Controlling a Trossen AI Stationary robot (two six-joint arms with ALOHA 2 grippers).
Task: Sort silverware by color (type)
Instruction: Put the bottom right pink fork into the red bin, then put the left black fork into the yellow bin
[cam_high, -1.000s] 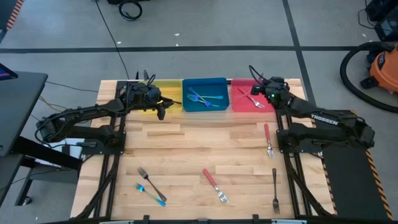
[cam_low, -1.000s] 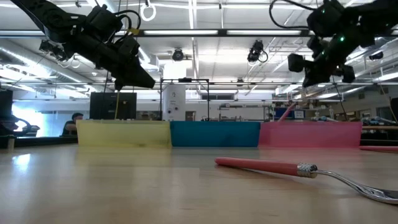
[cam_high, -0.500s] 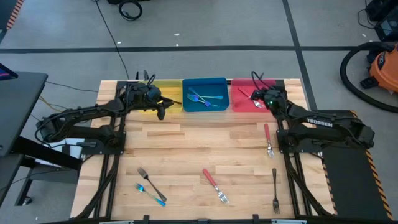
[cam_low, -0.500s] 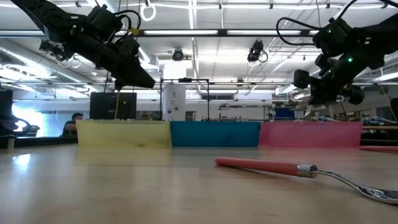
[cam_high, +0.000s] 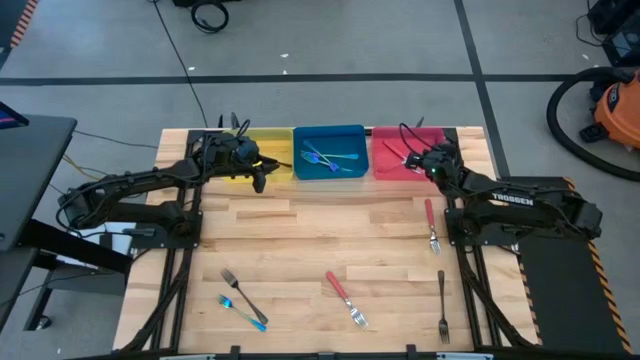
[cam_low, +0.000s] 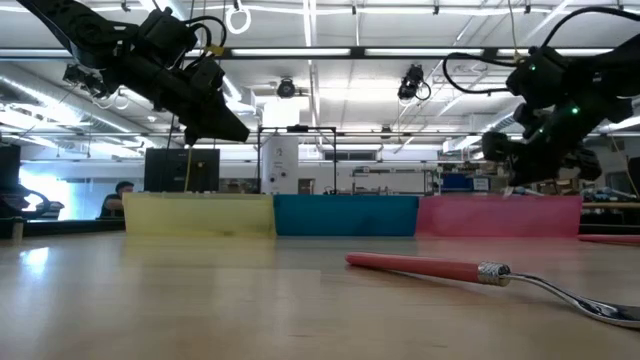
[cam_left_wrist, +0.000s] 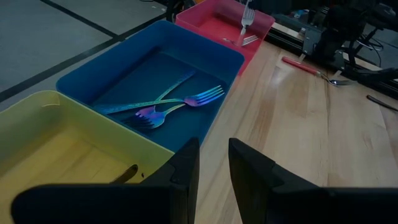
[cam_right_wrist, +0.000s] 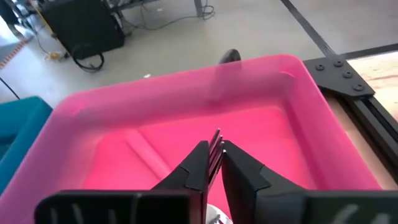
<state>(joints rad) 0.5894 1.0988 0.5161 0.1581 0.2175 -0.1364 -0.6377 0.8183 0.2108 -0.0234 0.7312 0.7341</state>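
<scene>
your right gripper (cam_right_wrist: 213, 163) hangs over the pink plastic bin (cam_right_wrist: 311, 112), its fingers nearly together around a silver-tined fork (cam_right_wrist: 215, 149) whose tines poke out ahead. whether they clamp it or are letting go, i cannot tell. the fork's long axis runs along the fingers, pointing into the bin, so a drop should land it there. its red handle is visible. the left gripper (cam_left_wrist: 212, 163) waits above the yellow bin (cam_left_wrist: 37, 143), slightly parted; whether it holds anything i cannot tell.
</scene>
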